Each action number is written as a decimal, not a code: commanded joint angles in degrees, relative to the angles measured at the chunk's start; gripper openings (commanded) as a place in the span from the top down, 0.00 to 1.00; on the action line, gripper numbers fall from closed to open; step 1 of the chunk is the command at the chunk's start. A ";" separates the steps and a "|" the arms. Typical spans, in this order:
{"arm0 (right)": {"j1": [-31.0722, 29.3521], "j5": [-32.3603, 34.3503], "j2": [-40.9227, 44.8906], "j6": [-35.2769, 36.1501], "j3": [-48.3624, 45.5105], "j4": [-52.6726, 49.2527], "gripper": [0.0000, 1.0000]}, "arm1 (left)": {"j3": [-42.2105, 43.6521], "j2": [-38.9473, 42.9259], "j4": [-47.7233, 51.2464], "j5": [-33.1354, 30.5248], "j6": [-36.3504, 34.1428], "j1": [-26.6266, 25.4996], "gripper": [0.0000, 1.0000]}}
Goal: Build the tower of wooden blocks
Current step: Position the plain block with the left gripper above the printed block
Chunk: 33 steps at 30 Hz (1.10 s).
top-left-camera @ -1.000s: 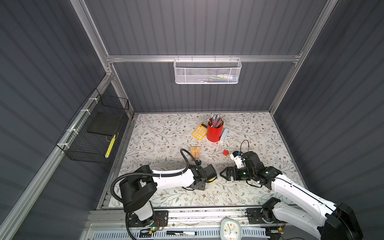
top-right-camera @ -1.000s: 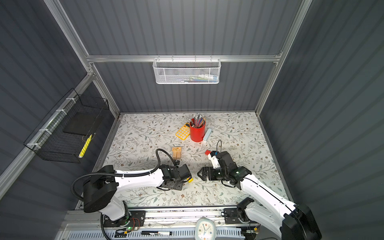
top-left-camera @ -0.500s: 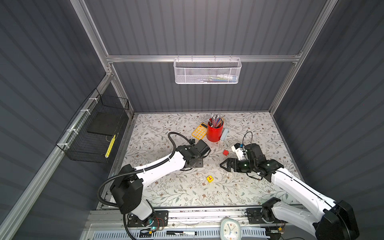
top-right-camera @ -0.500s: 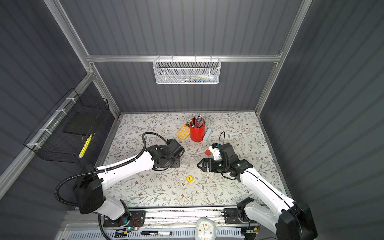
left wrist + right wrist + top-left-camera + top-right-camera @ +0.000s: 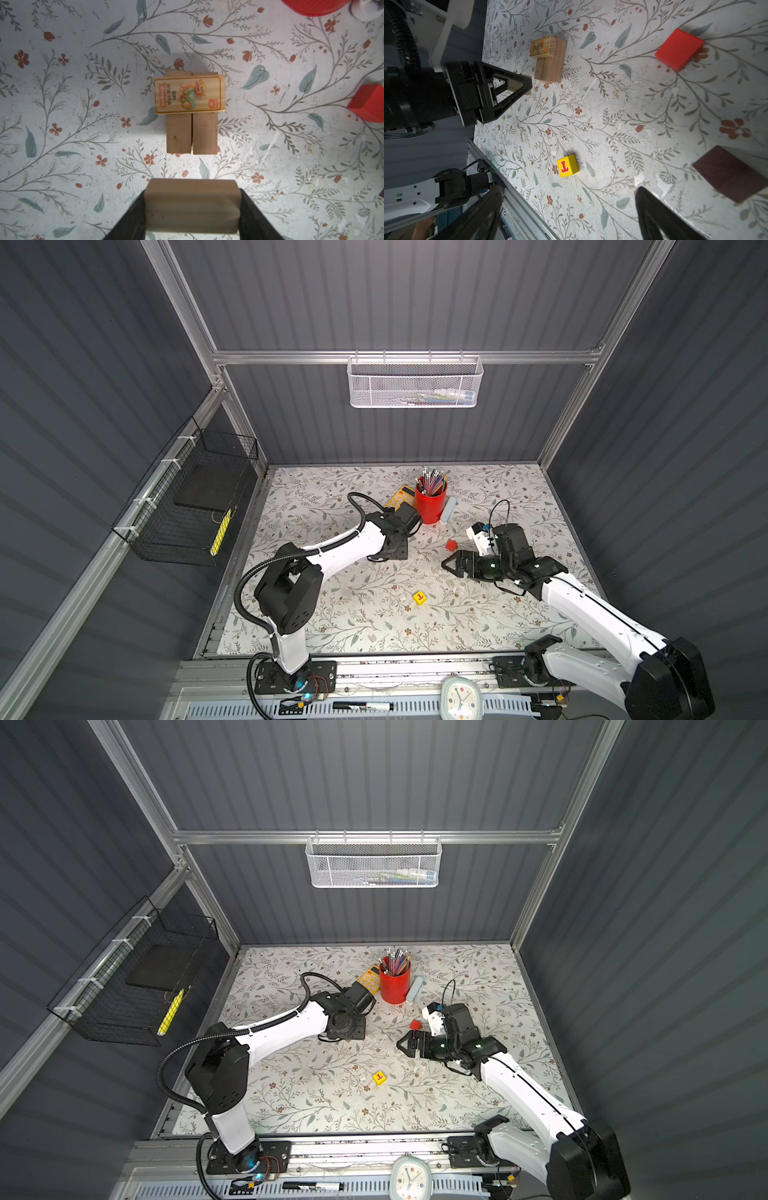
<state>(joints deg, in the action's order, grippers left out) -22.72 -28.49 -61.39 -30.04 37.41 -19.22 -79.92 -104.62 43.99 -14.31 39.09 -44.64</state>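
The left claw (image 5: 192, 195) is clamped on a pale wood block (image 5: 192, 209), with 1 finger on each short end. Close by on the desk (image 5: 332, 614) sits the start of the tower (image 5: 550, 60). There, 2 pale blocks (image 5: 191, 135) lie side by side, touching. A dragon block (image 5: 189, 94) lies flat across 1 end of them. The held block is near their bare end and does not touch them. In both top views the left arm hides this stack.

The right claw (image 5: 570, 188) has its fingers wide apart and holds nothing. A red cube (image 5: 451, 545) sits just beyond it. A yellow cube (image 5: 419, 597) with a red letter sits alone on the near middle of the desk. A dark brown piece (image 5: 733, 172) lies close to the right claw.

Far back on the desk stands a red cup (image 5: 431, 506) full of pencils (image 5: 432, 481). A yellow calculator (image 5: 401, 499) lies just left of it, and a small pale thing (image 5: 450, 508) lies just right of it.

A white mesh basket (image 5: 415, 383) on the far wall holds a few long thin things, too small to name. A black wire basket (image 5: 187, 502) on the left wall holds a dark flat thing (image 5: 208, 489) and a long yellow thing (image 5: 220, 526).
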 commanded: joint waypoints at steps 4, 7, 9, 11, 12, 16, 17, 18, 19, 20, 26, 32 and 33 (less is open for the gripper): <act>0.68 -1.13 -0.31 -0.37 0.04 0.93 0.01 | -4.84 -3.41 1.62 1.64 -1.39 1.31 0.59; 0.93 -1.12 -0.14 -0.39 -0.20 1.05 0.01 | -5.50 -4.54 1.63 2.34 -1.39 1.90 0.59; 1.06 -1.27 -0.22 -0.34 -0.17 1.06 0.01 | -5.90 -5.01 1.72 2.43 -1.01 2.27 0.59; 1.18 -1.30 -0.17 -0.30 -0.27 1.07 0.01 | -6.28 -5.65 2.10 2.07 -1.02 2.27 0.59; 1.25 -1.31 -0.23 -0.34 -0.27 0.96 0.01 | -6.30 -6.04 2.22 2.23 -0.94 2.31 0.59; 1.48 -1.30 -0.05 -0.28 -0.49 1.03 0.01 | -6.30 -7.32 2.11 2.25 -1.03 2.43 0.58; 1.56 -1.28 -0.09 -0.28 -0.55 0.96 0.01 | -6.40 -7.55 2.01 2.19 -1.03 2.50 0.58; 1.54 -1.30 -0.14 -0.28 -0.58 0.94 0.01 | -6.52 -7.76 2.06 2.12 -1.07 2.62 0.58; 1.63 -1.38 -0.14 -0.32 -0.55 0.91 0.01 | -6.72 -7.98 2.26 1.97 -1.14 2.71 0.58; 1.76 -1.39 -0.14 -0.41 -0.58 0.93 0.01 | -7.10 -8.20 2.54 1.77 -1.28 2.80 0.58; 1.97 -1.35 0.04 -0.53 -0.72 1.02 0.01 | -7.79 -8.84 2.24 1.83 -1.75 3.42 0.57; 2.07 -1.39 0.04 -0.55 -0.93 0.99 0.01 | -7.97 -9.44 2.38 2.16 -1.91 3.86 0.55; 2.08 -1.38 0.04 -0.59 -0.80 1.01 0.01 | -7.97 -9.49 2.33 2.20 -1.91 3.96 0.55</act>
<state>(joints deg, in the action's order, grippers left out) -20.97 -29.32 -61.43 -30.63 37.06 -18.44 -86.32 -112.57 45.01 -12.75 38.06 -41.15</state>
